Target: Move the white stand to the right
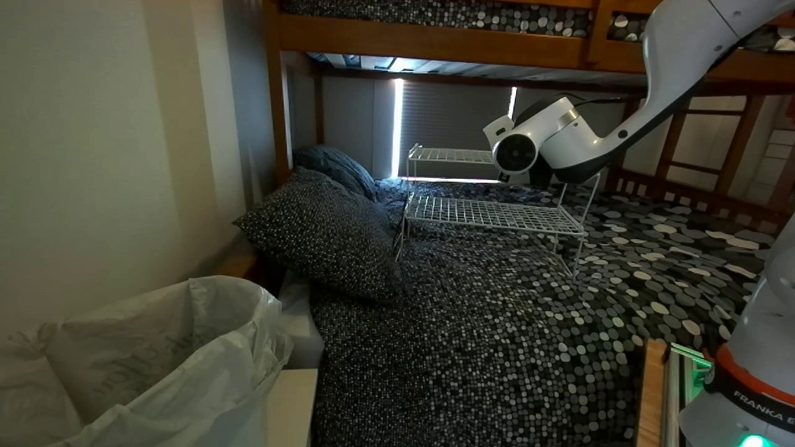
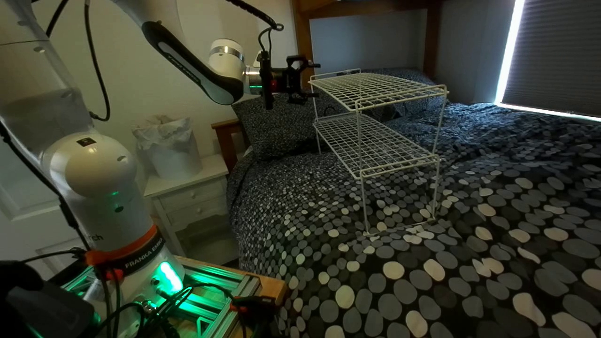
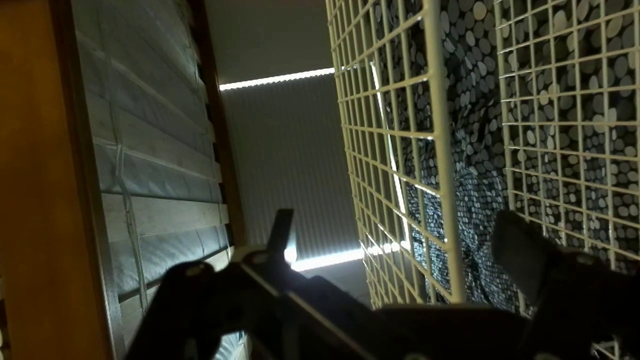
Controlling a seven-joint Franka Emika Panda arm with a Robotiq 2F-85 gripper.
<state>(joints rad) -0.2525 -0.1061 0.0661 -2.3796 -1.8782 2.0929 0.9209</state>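
Probably pre-grasp, with black two-finger hand (image 2: 313, 80) spread beside white two-tier wire rack (image 2: 374, 142); next: pinch top edge (image 3: 444, 150), shift right.

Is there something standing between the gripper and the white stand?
Nothing visible stands between the open gripper and the stand. In the wrist view, the upper shelf's edge appears between the fingers; whether they touch it, I cannot tell.
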